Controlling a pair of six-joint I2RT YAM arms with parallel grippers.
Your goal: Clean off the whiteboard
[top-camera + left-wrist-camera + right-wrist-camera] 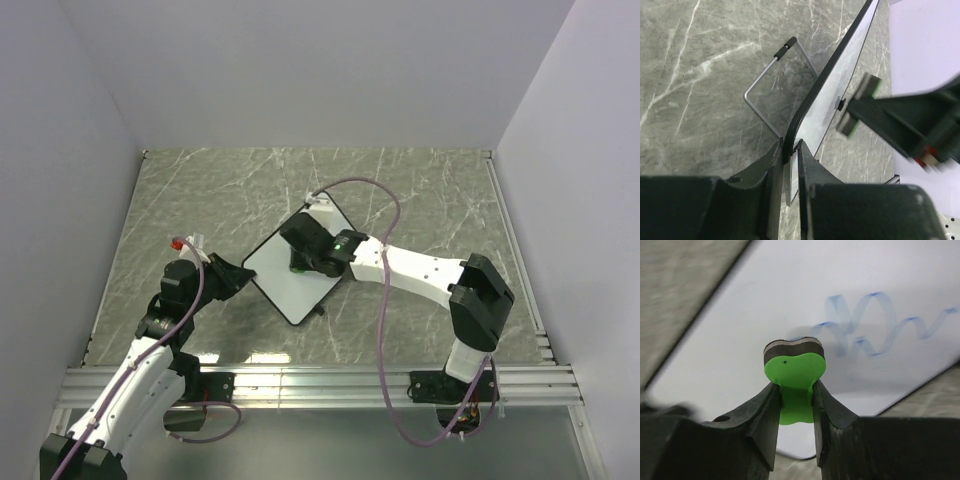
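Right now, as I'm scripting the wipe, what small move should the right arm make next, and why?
Probably sweep the green eraser sideways across the blue scribble on the whiteboard: the right end effector grips the eraser beside that mark, and the left end effector clamps the board's edge.

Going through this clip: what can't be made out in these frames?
- Top view: the right gripper covers the middle of the whiteboard, hiding any marks there.
- Right wrist view: the blue scribble is blurred and cut off at the right edge; whether the eraser touches the board is unclear.
- Left wrist view: board seen edge-on in the left gripper; no marks readable.
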